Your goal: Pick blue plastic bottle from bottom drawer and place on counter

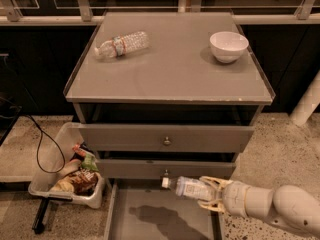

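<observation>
The blue plastic bottle (187,187), pale and translucent with a white cap and white label, lies sideways in my gripper (209,195), cap pointing left. The gripper is shut on its base end and holds it above the open bottom drawer (150,219), in front of the second drawer's knob. My white arm (280,209) comes in from the lower right. The bottle's shadow falls on the flat grey drawer floor. The counter (175,69) is the grey cabinet top above.
A clear crinkled water bottle (122,44) lies at the counter's back left. A white bowl (228,46) stands at its back right. Two upper drawers with round knobs (166,141) are shut. A white tray of snack packets (75,176) and a black cable are on the floor at left.
</observation>
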`<state>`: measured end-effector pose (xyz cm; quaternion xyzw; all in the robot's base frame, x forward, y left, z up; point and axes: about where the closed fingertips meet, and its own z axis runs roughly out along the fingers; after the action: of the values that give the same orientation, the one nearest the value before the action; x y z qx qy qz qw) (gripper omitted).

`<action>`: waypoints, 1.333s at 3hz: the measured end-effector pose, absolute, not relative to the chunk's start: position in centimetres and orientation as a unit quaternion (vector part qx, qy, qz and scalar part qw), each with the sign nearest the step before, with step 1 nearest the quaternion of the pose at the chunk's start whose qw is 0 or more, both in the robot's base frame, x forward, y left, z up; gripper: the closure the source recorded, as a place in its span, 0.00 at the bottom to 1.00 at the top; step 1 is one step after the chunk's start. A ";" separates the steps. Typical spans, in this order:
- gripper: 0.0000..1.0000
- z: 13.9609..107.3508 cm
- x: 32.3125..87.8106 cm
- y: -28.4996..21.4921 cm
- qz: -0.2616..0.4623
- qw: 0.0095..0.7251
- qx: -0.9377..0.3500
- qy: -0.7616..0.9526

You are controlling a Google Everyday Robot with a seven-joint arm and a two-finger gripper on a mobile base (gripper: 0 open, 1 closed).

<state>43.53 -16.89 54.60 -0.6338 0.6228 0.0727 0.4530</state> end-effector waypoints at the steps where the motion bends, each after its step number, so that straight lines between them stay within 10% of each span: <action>1: 1.00 59.1 43.5 -17.1 0.059 0.460 -0.644 0.609; 4: 1.00 74.1 43.4 -16.8 0.011 0.462 -0.663 0.589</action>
<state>43.43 -16.82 74.10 -0.6628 0.5888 0.0112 0.4624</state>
